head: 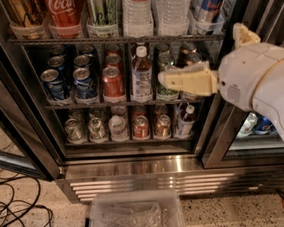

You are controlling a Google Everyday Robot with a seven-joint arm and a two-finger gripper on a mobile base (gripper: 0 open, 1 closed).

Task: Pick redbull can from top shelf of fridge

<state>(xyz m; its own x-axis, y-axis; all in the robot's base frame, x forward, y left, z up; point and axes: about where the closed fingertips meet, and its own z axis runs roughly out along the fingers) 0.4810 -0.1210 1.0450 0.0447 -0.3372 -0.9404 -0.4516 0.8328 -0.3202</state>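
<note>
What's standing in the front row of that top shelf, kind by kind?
Water bottles: 2
Coca-Cola can: 1
redbull can: 1
Other tall cans: 2
Total: 6
The gripper hangs lower, before the middle shelf.
</note>
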